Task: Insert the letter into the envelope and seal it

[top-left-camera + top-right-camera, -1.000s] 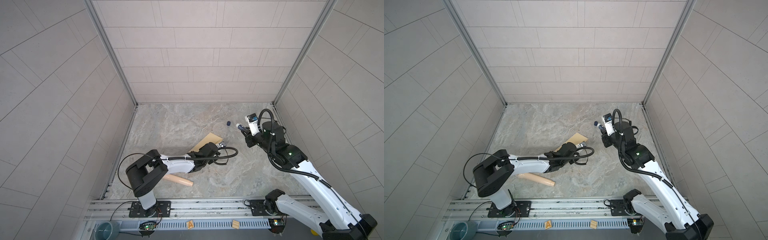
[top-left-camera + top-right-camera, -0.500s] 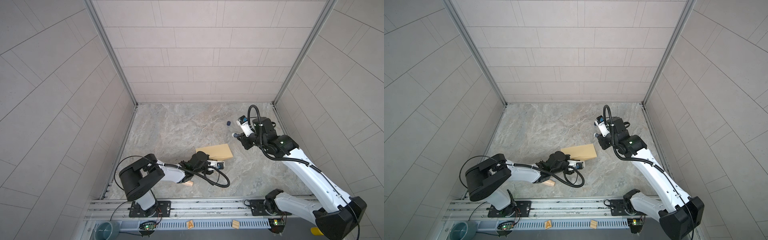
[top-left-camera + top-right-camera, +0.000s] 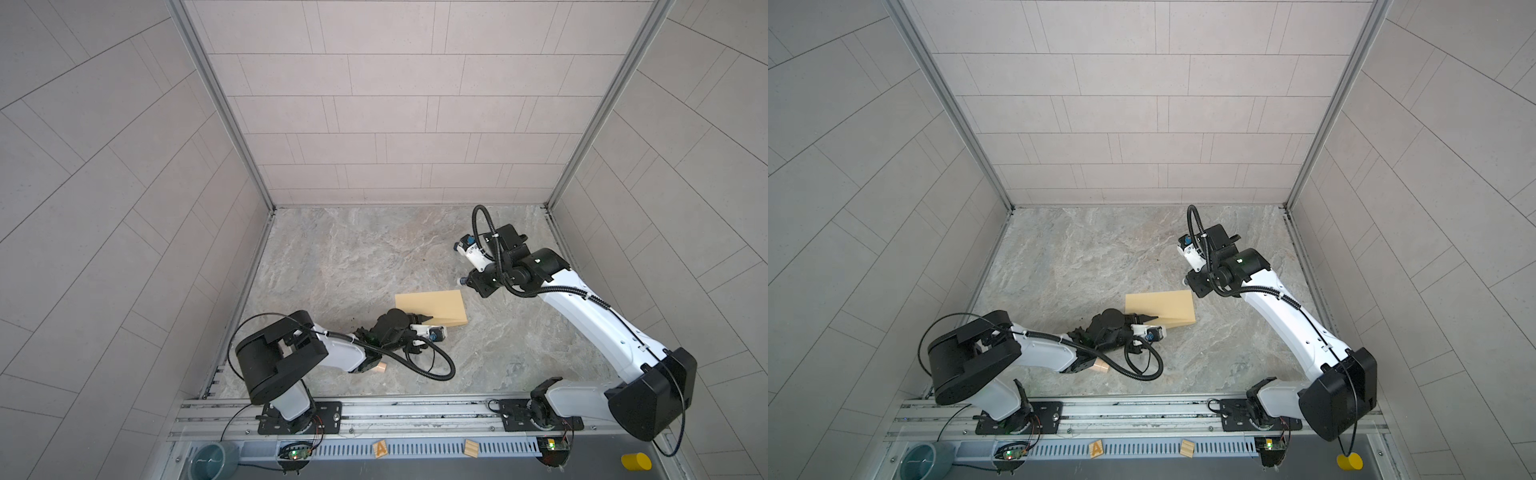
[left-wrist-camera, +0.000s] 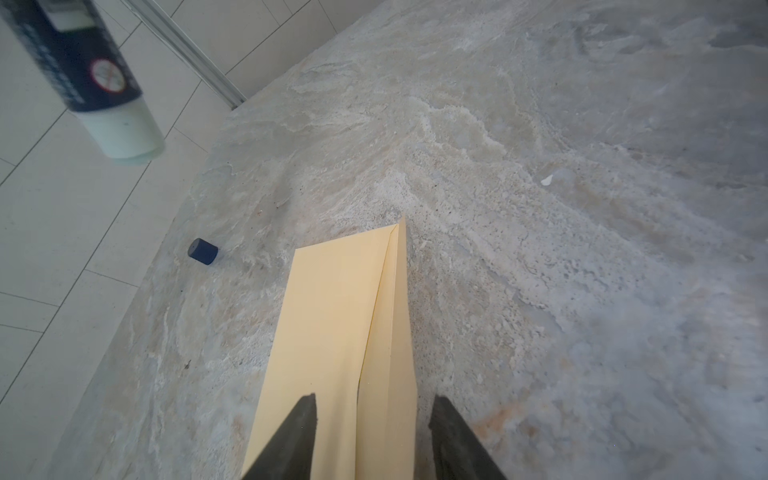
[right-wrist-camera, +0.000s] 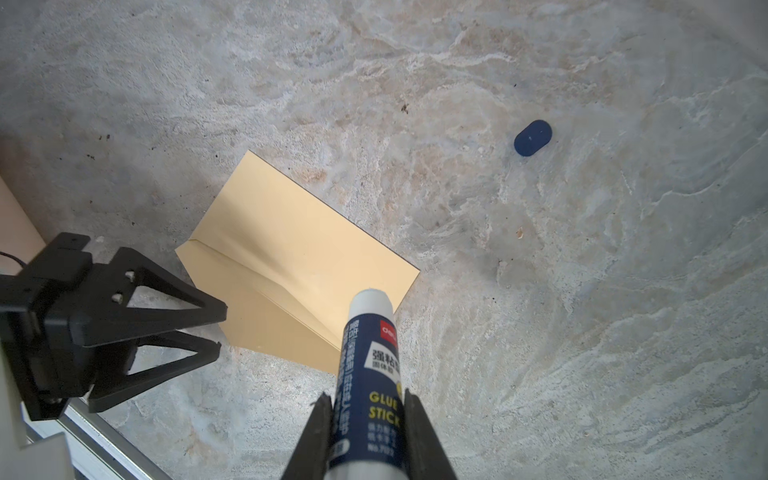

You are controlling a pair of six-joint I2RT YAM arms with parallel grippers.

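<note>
Right wrist view: the envelope (image 5: pixel 291 257) lies flat on the counter (image 5: pixel 582 291), its flap open. The letter is not visible and is presumably inside. The right hand (image 5: pixel 368 395) pinches an uncapped glue stick (image 5: pixel 370 345) above it. Sealing seems left. A second ago the left hand (image 5: pixel 222 328) held the envelope tilted; now its jaws are spread.

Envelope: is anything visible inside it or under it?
The envelope lies on the table with its flap open. Nothing sticks out. Its tan paper covers the inside and whatever lies beneath, so the contents cannot be seen.
</note>
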